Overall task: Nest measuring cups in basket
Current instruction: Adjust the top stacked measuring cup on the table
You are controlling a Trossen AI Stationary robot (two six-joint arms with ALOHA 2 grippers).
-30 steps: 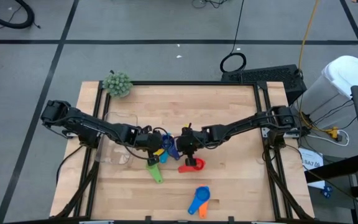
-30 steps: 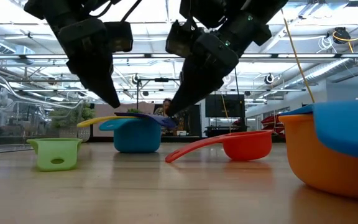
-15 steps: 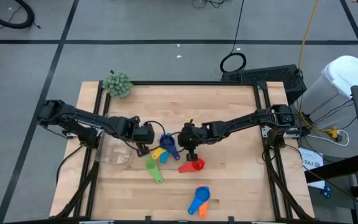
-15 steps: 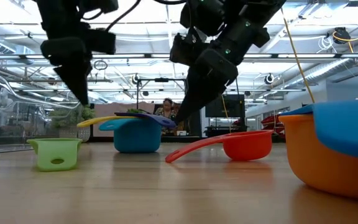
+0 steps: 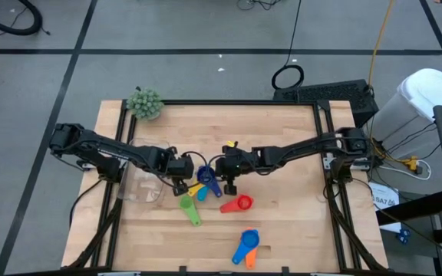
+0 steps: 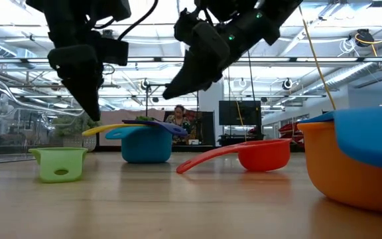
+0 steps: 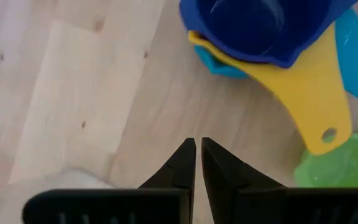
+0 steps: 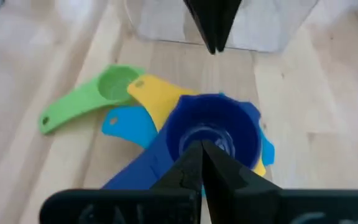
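A dark blue cup (image 5: 208, 178) sits nested in a yellow cup (image 5: 196, 188) and a light blue cup (image 6: 141, 143) at the table's middle. A green cup (image 5: 189, 207) lies just near of them and a red cup (image 5: 238, 203) to their right. Another light blue cup sits in an orange cup (image 5: 245, 247) near the front edge. The clear basket (image 5: 144, 184) stands to the left. My left gripper (image 6: 93, 114) is shut and empty, above the table between basket and stack. My right gripper (image 6: 168, 93) is shut and empty, above the dark blue cup (image 8: 216, 134).
A fuzzy green ball (image 5: 144, 103) sits at the table's far left corner. Bare wood lies at the far half and the right side of the table (image 5: 282, 138). The black frame rails run along the left and right edges.
My right gripper has risen off the dark blue cup's handle and tipped more level, shifting slightly toward the table's left. My left gripper has drawn away from the stack toward the basket, staying raised. The cups have stayed where they were.
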